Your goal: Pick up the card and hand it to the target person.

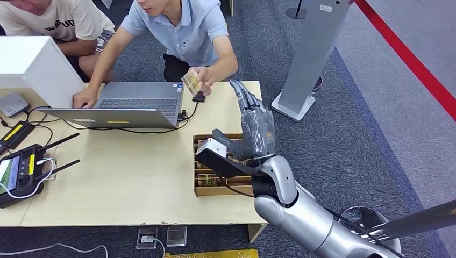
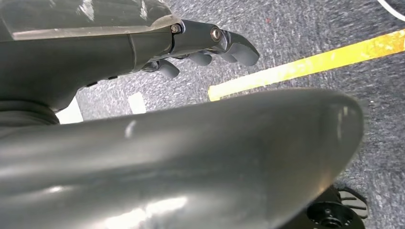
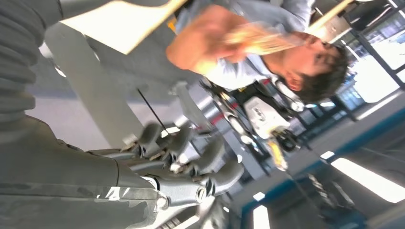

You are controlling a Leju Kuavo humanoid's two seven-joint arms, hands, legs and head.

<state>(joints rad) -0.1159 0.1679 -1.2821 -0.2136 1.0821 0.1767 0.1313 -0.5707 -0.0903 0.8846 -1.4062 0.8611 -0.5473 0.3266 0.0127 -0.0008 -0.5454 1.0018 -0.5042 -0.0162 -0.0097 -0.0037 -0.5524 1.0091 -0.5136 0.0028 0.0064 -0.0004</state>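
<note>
A person in a light blue shirt [image 1: 188,27] sits behind the table and holds the card [image 1: 192,82], a small tan patterned rectangle, in one hand above the table's far edge. The same card [image 3: 260,38] appears blurred in the right wrist view, in that person's fingers. My right hand [image 1: 253,123] is raised above the cardboard box [image 1: 220,185], fingers spread and pointing at the person, with nothing in it. In the right wrist view my right hand [image 3: 181,162] has bare fingers. My left hand [image 2: 210,47] hangs over grey carpet, fingers open and nearly straight and holding nothing.
An open laptop [image 1: 126,105] sits at the table's far side with the person's other hand on it. A second person in a cream shirt [image 1: 59,21] sits at the far left. A remote controller [image 1: 24,172] lies at the left edge. A grey stand [image 1: 309,59] rises to the right.
</note>
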